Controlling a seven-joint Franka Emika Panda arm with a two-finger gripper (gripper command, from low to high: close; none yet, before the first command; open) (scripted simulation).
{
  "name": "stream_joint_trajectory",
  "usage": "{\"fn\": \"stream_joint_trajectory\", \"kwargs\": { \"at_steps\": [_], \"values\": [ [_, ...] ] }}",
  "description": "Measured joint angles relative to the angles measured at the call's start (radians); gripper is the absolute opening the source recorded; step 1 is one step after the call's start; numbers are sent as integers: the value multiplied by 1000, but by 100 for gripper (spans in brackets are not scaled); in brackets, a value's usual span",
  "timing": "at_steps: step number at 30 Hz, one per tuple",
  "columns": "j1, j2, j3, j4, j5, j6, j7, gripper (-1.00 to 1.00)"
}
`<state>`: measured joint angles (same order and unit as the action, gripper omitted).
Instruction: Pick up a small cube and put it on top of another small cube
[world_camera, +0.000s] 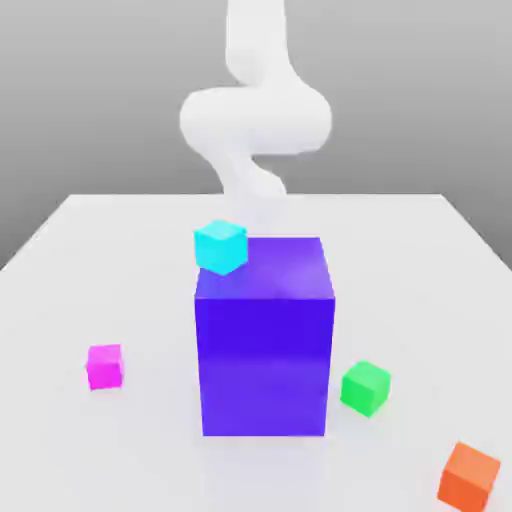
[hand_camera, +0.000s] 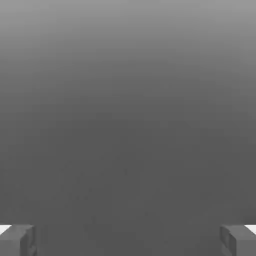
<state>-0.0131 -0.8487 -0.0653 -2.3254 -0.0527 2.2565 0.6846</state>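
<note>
Magenta cube: small, bright magenta-pink, smooth-faced; sits on the worktop, about 9 o'clock from the big block in the exterior view, well apart from it.
Big block: large blue-violet block, glossy front; upright on the white worktop, mid-scene.
Cyan cube: small, bright cyan; at the big block's 11 o'clock top corner in the exterior view, overlapping its edge. Can't tell if they touch.
Green cube: small, bright green; on the worktop near the block, toward 4 o'clock.
Orange cube: small, orange; farther out at 4 o'clock, past the green one.
Arm: white, smooth, jointed; at 12 o'clock, above and beyond the block.
Claw: two grey fingers, wide apart; nothing gripped.
</note>
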Motion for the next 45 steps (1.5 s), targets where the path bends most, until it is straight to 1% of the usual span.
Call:
{"fn": "stream_joint_trajectory", "kwargs": {
  "at_steps": [8, 15, 22, 29, 33, 36, 39, 41, 42, 45],
  "values": [
    [-42, -119, -228, -90, -172, -106, -379, 0],
    [-70, -151, -439, -176, -321, -139, -704, 0],
    [-66, -105, -661, -267, -473, -106, -1013, 0],
    [7, 22, -894, -353, -626, -4, -1288, 0],
    [98, 133, -1035, -398, -704, 89, -1426, 0],
    [205, 229, -1155, -427, -758, 174, -1517, 0],
    [361, 335, -1298, -453, -802, 272, -1597, 0],
    [507, 396, -1424, -467, -843, 335, -1634, 0],
    [594, 404, -1501, -469, -888, 350, -1632, 0],
    [840, 341, -1754, -440, -1100, 349, -1535, 0]
  ]
}}
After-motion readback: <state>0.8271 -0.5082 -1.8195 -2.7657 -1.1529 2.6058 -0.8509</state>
